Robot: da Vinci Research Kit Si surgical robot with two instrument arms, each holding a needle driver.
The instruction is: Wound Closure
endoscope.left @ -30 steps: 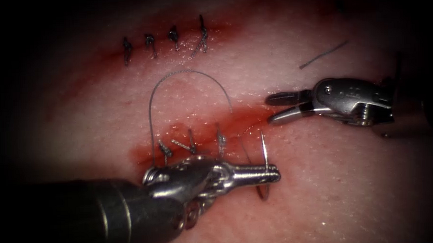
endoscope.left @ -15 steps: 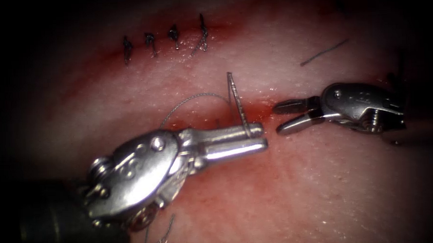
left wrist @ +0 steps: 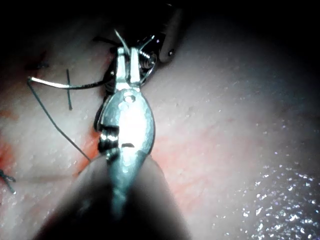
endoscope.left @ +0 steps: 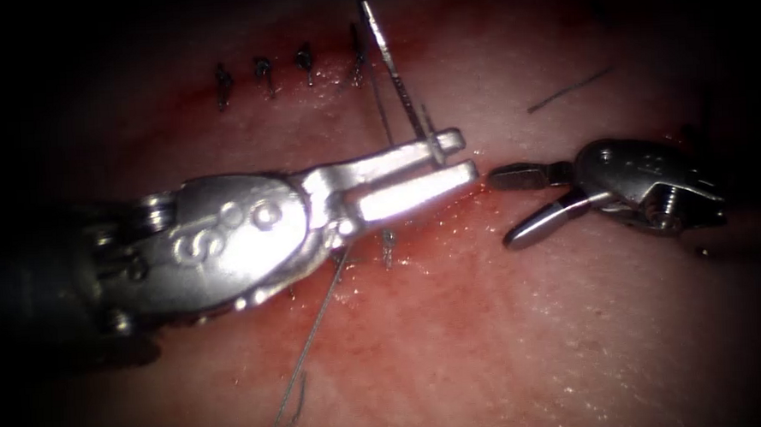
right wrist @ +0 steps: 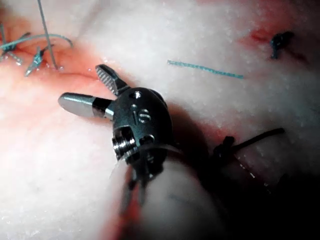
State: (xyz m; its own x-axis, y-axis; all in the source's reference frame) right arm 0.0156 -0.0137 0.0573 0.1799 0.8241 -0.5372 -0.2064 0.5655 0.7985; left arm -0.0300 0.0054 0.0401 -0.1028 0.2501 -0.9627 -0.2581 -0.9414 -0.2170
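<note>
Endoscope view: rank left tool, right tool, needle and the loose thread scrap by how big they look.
1. Left tool, holding the needle near one end; closer to the camera, so it looks bigger.
2. Right tool, pincer open, empty.
3. Needle, clear of the tissue.
4. Thread scrap.

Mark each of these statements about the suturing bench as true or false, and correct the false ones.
1. The left tool holds the needle near its fingers' tips. True.
2. The needle is buried in the tissue. False: it stands clear of the tissue, pointing up and away from the left tool's fingers.
3. The right tool is shut on the thread. False: its fingers are open and hold nothing.
4. A loose cut piece of thread lies on the tissue above the right tool. True.
5. A row of finished stitches sits along the upper cut. True.
6. The right tool touches the needle. False: it sits apart, to the right of the left tool's tips.
</note>
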